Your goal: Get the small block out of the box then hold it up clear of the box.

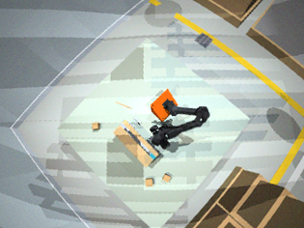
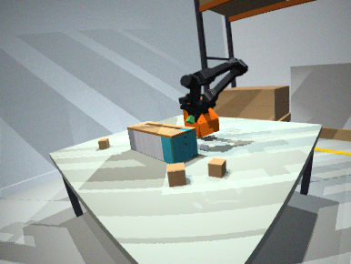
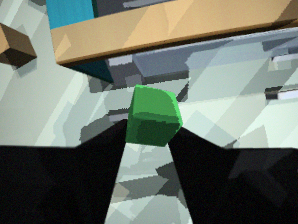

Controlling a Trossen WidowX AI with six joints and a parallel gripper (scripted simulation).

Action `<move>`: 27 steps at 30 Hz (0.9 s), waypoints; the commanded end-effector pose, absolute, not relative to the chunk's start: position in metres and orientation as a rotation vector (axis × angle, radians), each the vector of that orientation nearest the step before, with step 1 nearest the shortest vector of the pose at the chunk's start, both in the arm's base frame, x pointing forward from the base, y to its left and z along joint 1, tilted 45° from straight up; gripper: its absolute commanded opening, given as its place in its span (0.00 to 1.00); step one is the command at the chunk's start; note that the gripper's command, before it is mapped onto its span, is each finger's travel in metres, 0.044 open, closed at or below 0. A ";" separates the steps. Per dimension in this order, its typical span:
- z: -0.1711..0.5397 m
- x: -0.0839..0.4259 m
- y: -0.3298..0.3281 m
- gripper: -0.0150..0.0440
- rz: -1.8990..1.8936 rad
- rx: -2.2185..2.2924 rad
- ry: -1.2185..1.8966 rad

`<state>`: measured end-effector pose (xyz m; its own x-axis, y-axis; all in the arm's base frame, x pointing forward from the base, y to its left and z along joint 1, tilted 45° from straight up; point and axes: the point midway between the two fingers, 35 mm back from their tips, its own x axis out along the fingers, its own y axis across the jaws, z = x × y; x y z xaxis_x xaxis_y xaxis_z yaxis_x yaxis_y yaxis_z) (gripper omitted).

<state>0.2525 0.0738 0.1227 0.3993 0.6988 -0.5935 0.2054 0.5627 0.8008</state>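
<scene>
One green block (image 2: 190, 119) (image 3: 154, 116) is pinched between my fingers (image 2: 193, 116), out of the box (image 1: 136, 143) (image 2: 163, 141) (image 3: 150, 31) and raised above the worktop (image 1: 126, 207) (image 2: 195, 218) (image 3: 30, 115), near the box

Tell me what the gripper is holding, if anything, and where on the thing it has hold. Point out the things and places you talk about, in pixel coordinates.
The green block (image 2: 190, 119) (image 3: 154, 114), pinched by its two opposite sides between the fingers, its far end sticking out past them.
</scene>
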 end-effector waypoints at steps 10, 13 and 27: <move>0.125 0.244 0.066 0.25 0.111 1.431 1.275; 0.126 0.242 0.064 0.25 0.041 1.542 1.298; 0.131 0.234 0.056 0.25 -0.313 2.051 1.377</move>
